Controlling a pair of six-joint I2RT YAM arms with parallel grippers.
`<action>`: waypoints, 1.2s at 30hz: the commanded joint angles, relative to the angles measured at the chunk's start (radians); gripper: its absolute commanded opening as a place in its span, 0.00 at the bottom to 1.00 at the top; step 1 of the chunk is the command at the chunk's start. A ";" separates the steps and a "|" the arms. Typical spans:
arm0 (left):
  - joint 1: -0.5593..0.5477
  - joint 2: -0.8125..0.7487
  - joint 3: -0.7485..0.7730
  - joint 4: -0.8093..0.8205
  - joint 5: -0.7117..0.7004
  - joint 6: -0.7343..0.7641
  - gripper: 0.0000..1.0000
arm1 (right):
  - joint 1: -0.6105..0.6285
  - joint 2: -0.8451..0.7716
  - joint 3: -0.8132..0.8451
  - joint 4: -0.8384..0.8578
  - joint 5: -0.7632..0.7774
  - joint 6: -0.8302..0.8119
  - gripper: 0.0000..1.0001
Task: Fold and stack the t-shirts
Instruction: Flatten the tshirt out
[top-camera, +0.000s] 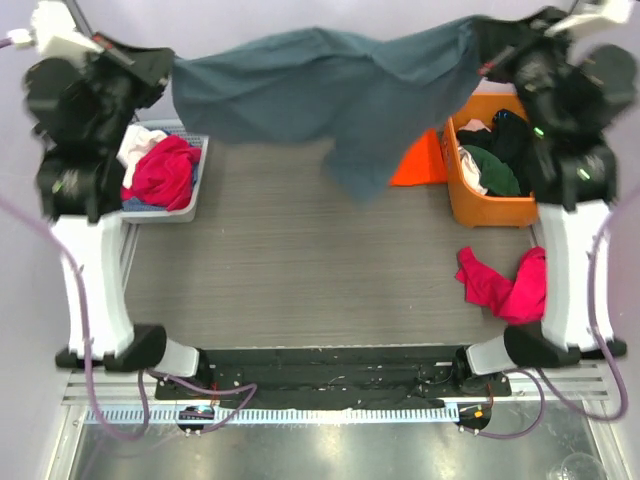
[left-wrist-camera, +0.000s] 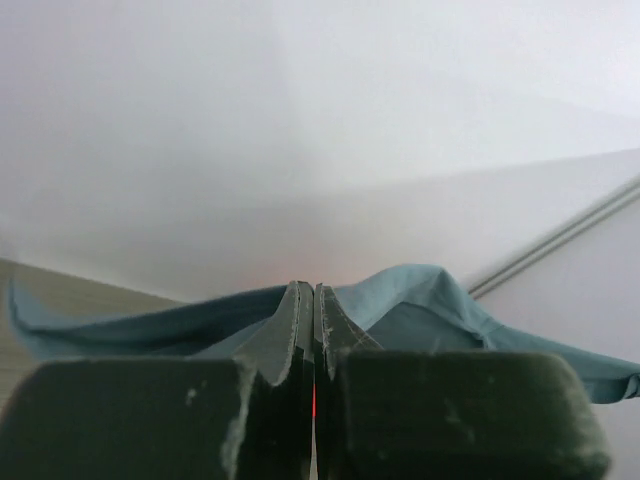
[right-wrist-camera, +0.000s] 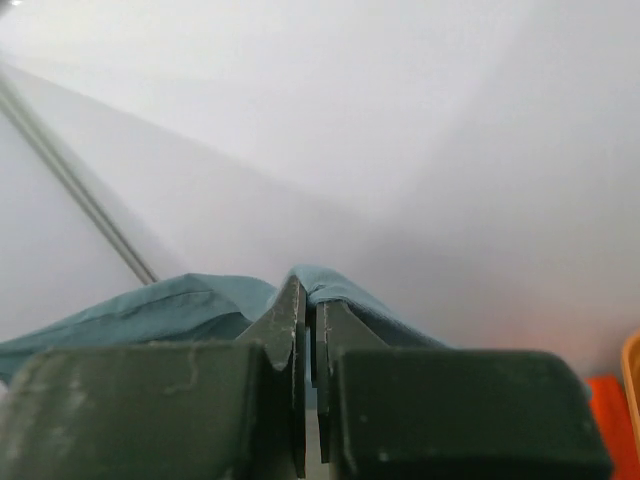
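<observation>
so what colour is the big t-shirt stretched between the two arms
Plain slate blue-grey cotton t-shirt, no pattern; best in the top external view.

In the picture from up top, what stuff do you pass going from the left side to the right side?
Basket of clothes → blue-grey shirt held up in the air → orange shirt → tub. The pink cloth near the right arm is left out, since it lines up with the tub.

I see top external looking down from above and behind the arm bases (top-camera: 160, 352) over the whole table (top-camera: 300, 260), left and right wrist cams sitting tight behind the left gripper (left-wrist-camera: 307, 295) and right gripper (right-wrist-camera: 306, 295), both facing the pale wall (left-wrist-camera: 300, 120), all three sharing the blue-grey t-shirt (top-camera: 330, 90).
</observation>
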 joint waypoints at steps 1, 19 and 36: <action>0.002 -0.243 -0.145 0.002 -0.022 0.012 0.00 | -0.004 -0.219 -0.029 0.066 -0.051 0.043 0.01; 0.002 -0.447 -1.422 0.249 -0.176 0.018 0.00 | -0.005 -0.693 -1.420 0.042 -0.111 0.118 0.01; -0.001 -0.498 -1.449 0.107 -0.203 0.036 0.00 | -0.004 -0.725 -1.247 -0.195 -0.054 0.126 0.01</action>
